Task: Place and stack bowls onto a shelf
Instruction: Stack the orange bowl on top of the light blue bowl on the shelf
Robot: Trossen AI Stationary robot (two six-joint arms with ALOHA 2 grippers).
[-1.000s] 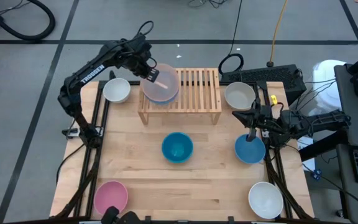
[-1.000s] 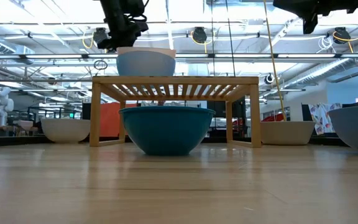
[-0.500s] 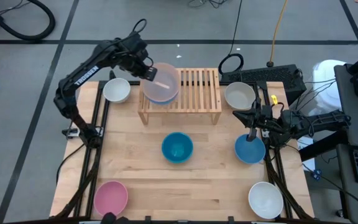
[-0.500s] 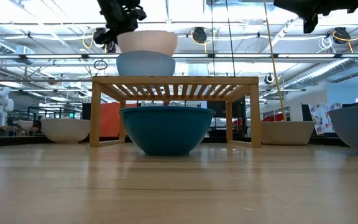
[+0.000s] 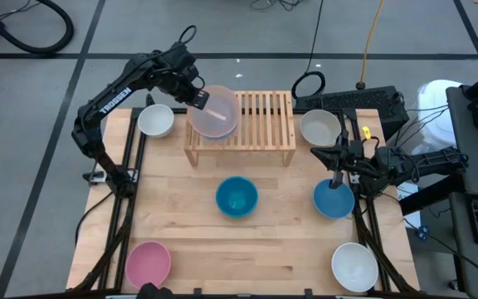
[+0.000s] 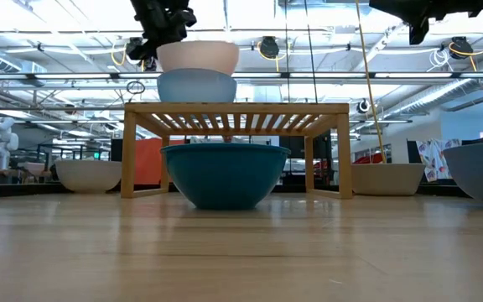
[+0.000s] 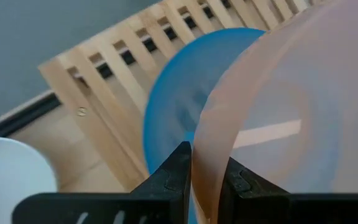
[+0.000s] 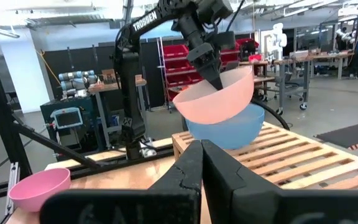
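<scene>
Stacking step: left gripper (image 7: 205, 180) pinches the peach bowl (image 5: 214, 114) rim, above the light blue bowl (image 6: 196, 85) on the shelf (image 5: 265, 124). Next: lower, seat, release. Right gripper (image 8: 202, 163) closed, empty

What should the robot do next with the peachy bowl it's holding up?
Probably lower it. The left gripper pinches the peach bowl's rim, holding it tilted just above the light blue bowl on the shelf; easing it down should nest the two.

Peach bowl (image 5: 215, 112) above shelved blue bowl (image 6: 196, 85).
</scene>
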